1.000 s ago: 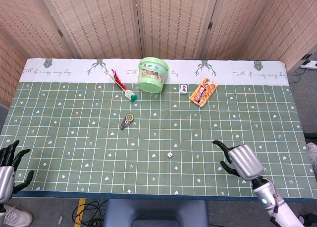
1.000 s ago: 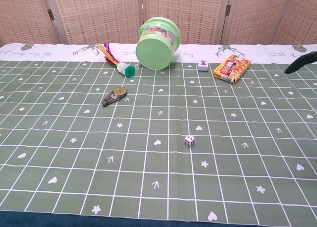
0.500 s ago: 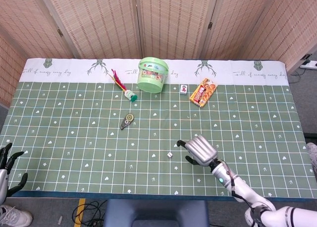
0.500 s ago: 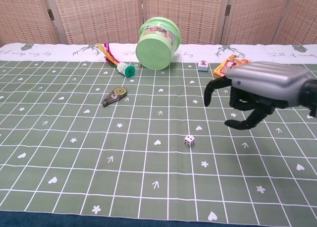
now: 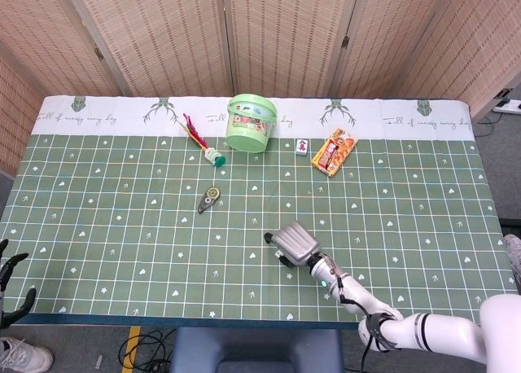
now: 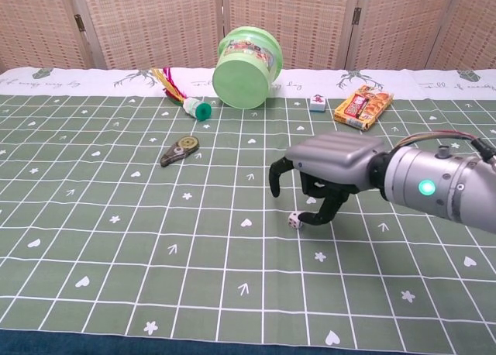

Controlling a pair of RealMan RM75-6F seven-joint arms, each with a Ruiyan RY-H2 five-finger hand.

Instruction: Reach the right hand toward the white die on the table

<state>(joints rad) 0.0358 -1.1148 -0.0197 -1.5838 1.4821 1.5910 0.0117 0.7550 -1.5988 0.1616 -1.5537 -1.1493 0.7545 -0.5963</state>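
Our right hand (image 6: 329, 165) hangs low over the green gridded tablecloth (image 5: 98, 218), palm down, fingers spread and curved downward with nothing in them; in the chest view one dark fingertip (image 6: 310, 219) sits just beside the white die (image 6: 295, 221), and we cannot tell whether it touches. In the head view the hand (image 5: 295, 243) covers the die partly, so the chest view shows it better. The die lies near the middle of the cloth's width, closer to the near edge than to the far one, flat on one face with dark pips showing. We judge it light, rigid and smooth-sided, so it should slide or tumble at a nudge rather than give under pressure; it looks sturdy, not fragile. If we were to take hold, two opposite flat faces between thumb and a finger seem the surest place, since corners and edges would let it squirt out, and the soft cloth may let it roll if pushed from one side only. Our left hand (image 5: 10, 277) shows only at the near left corner, dark fingers apart and holding nothing. Farther out, a correction-tape dispenser (image 6: 180, 150) lies left of centre; toward the far edge stand a green lidded bucket (image 6: 248, 68), a feathered shuttlecock (image 6: 182, 97), a mahjong tile (image 6: 317, 103) and an orange snack packet (image 6: 363, 108), all well apart from the die.
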